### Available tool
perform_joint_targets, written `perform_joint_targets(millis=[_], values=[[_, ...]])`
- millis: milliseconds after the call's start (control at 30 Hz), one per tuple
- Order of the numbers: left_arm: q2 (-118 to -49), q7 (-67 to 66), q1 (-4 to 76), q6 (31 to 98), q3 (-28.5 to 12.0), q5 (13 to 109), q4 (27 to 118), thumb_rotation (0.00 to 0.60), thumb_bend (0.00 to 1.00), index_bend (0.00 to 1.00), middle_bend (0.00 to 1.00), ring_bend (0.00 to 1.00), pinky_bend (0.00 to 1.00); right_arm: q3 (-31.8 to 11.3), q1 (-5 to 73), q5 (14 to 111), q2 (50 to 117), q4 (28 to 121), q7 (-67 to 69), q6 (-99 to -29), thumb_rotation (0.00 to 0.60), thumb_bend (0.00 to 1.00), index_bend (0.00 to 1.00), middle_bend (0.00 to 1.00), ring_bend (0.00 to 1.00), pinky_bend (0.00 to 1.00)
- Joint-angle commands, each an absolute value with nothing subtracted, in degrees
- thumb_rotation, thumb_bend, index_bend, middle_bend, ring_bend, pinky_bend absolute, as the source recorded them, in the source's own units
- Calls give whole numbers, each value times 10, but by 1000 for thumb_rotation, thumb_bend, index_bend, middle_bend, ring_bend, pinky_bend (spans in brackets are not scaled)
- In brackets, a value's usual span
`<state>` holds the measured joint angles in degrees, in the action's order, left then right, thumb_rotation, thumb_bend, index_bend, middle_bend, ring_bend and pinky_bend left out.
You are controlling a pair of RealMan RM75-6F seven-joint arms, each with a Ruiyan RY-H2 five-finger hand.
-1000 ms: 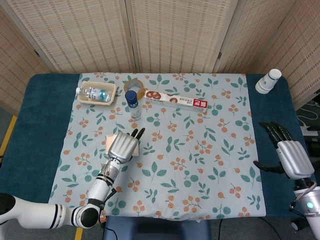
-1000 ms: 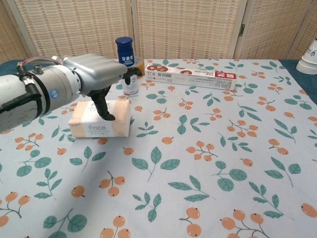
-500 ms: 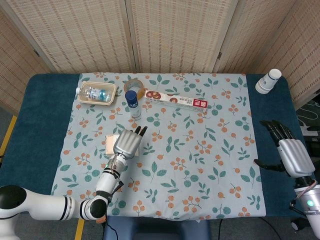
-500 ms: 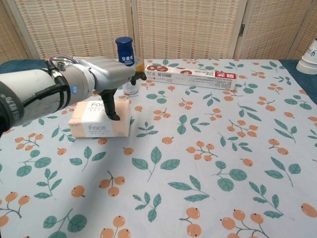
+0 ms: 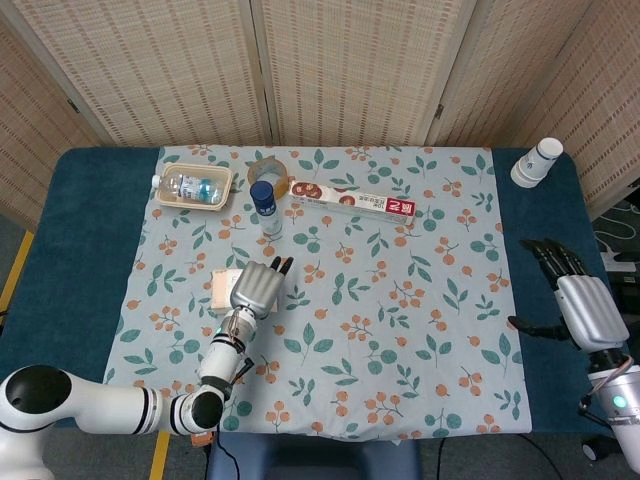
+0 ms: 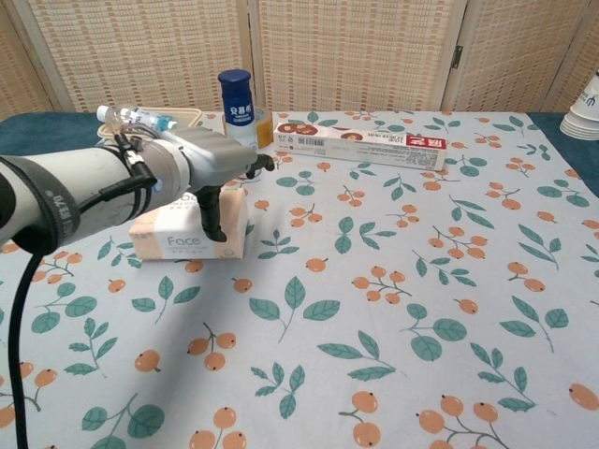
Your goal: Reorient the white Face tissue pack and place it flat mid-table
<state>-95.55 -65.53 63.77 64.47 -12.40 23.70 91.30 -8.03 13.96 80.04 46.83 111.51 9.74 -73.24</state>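
The white and peach Face tissue pack (image 6: 173, 241) lies on the floral cloth at the left, its printed side facing the chest camera. From the head view only a sliver of the pack (image 5: 222, 289) shows beside my hand. My left hand (image 6: 208, 161) lies over the top of the pack, fingers stretched toward the far side and thumb (image 6: 213, 217) hanging down against its front face. The pack rests on the table, not lifted. My right hand (image 5: 584, 304) hovers open over the blue table edge at the far right, away from everything.
A blue-capped bottle (image 6: 238, 103) stands just behind the pack. A long box (image 6: 361, 140) lies at the back middle. A tray with a plastic bottle (image 5: 194, 186) and a tape roll (image 5: 268, 164) sit at the back left. Paper cups (image 5: 537, 161) stand back right.
My left hand has sunk lower onto the pack and shifted slightly right, with the forearm coming further into the chest view. The pack and the right hand have stayed put.
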Motion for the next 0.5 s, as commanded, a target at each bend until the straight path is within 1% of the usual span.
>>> perform_joint_targets(millis=[33,167,333,500], values=[[-963,-652,643,644,-123,232,899,600,179,70,129,444,692,-81,140,799,469,1114,98,-732,600,110,109,83,2,108],[-973,-665,650,646,-113,216,873,600,179,90,151,464,706,-83,143,791,469,1111,100,-726,600,110,109,83,2,109],[-978,-668,651,646,-110,205,862,600,181,118,167,472,713,-84,143,789,469,1111,100,-725,600,110,110,83,2,108],[-982,-668,652,647,-106,198,853,600,180,185,214,494,727,-83,144,791,469,1112,98,-723,600,110,109,83,2,109]])
